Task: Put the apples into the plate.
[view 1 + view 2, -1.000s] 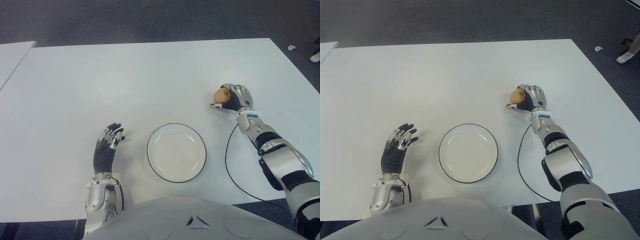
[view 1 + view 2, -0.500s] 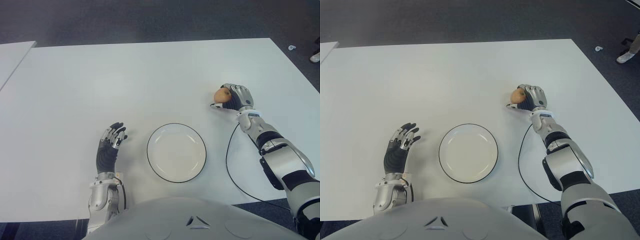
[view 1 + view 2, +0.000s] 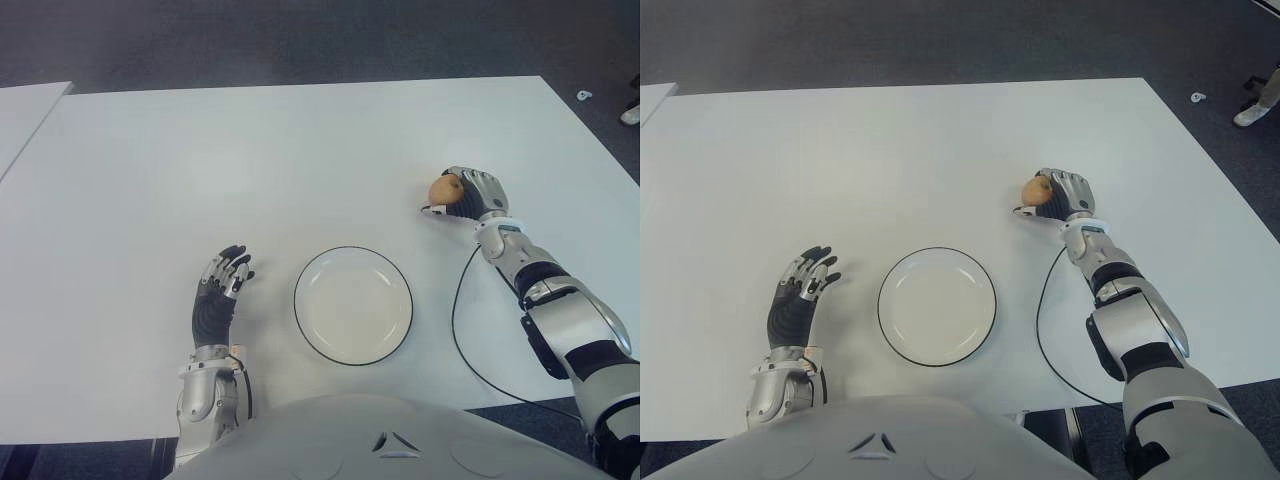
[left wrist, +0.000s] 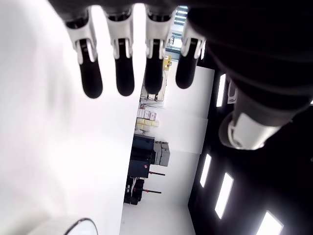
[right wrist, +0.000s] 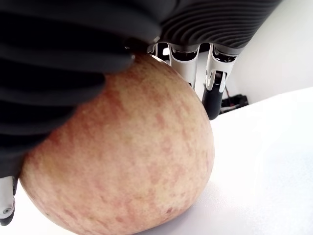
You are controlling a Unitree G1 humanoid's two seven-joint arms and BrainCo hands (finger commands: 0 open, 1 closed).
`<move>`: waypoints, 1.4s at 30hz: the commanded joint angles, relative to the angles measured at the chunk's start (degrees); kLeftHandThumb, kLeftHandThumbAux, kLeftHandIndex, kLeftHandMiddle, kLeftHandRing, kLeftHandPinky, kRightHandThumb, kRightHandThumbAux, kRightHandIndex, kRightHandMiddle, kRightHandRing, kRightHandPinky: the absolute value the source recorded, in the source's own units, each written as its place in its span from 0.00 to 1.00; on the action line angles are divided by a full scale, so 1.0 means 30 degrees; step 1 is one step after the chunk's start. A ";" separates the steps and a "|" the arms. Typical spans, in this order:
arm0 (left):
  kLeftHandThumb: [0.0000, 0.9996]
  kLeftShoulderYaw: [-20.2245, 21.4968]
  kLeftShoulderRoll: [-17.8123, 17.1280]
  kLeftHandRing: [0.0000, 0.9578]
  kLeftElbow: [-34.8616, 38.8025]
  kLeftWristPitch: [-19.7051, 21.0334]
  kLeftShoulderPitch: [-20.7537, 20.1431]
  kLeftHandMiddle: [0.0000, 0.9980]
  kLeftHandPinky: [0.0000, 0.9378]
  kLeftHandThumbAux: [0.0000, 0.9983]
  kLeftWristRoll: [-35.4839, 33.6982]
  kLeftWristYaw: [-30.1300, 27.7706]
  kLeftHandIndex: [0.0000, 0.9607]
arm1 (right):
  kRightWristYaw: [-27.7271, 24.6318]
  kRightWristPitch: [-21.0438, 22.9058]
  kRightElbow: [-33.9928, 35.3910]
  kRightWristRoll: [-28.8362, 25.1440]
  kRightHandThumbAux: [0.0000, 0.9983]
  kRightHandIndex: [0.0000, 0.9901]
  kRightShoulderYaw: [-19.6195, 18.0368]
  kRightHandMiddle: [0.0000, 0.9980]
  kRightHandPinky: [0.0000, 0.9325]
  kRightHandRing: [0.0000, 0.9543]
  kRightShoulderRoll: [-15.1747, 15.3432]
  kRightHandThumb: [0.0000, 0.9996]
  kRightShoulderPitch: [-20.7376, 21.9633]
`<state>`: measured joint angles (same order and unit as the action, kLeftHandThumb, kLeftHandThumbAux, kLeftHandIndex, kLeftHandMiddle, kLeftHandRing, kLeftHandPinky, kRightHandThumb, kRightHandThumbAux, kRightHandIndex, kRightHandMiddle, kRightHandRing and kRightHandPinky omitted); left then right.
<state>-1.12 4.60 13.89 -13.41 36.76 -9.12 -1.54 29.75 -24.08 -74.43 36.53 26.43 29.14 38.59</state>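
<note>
A yellow-red apple (image 3: 443,189) sits at the right side of the white table, with my right hand (image 3: 472,193) curled around it. In the right wrist view the apple (image 5: 122,161) fills the frame under my palm, its underside at the tabletop. A white plate (image 3: 353,305) with a dark rim stands near the table's front edge, to the lower left of the apple, with nothing on it. My left hand (image 3: 222,283) shows to the left of the plate, fingers stretched out and holding nothing.
A black cable (image 3: 462,320) loops over the table between the plate and my right forearm. A second white table (image 3: 22,115) edges in at the far left. Dark carpet lies beyond the far edge.
My left hand shifted slightly toward the plate a second ago and has since stayed. My right hand and the apple have barely moved.
</note>
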 commanded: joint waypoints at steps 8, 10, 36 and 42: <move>0.39 0.0005 0.0296 0.25 -0.0100 0.0663 -0.0041 0.22 0.30 0.56 -0.0132 0.0259 0.22 | -0.0558 -0.1012 -0.0080 0.0053 0.71 0.44 -0.0141 0.83 0.65 0.82 0.0354 0.72 -0.0402; 0.39 0.0026 0.0293 0.25 -0.0144 0.0648 -0.0065 0.22 0.30 0.56 -0.0148 0.0246 0.22 | -0.0518 -0.1126 -0.0035 0.0063 0.71 0.44 -0.0165 0.83 0.66 0.82 0.0440 0.72 -0.0334; 0.37 0.0442 -0.0136 0.26 -0.1506 0.0636 -0.1177 0.22 0.32 0.59 -0.0325 -0.0104 0.23 | -0.0531 -0.3304 1.4985 0.1129 0.71 0.44 -0.1821 0.87 0.86 0.88 0.3372 0.74 -0.4666; 0.40 0.0490 -0.0047 0.26 -0.1309 0.0909 -0.1224 0.22 0.31 0.57 -0.0175 0.0034 0.22 | -0.0550 -0.2854 1.7935 0.2343 0.71 0.44 -0.1988 0.87 0.89 0.89 0.3088 0.74 -0.6299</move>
<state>-0.07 4.42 9.96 -12.02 32.89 -9.65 -1.87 28.44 -33.39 -25.29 41.72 20.90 38.77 22.60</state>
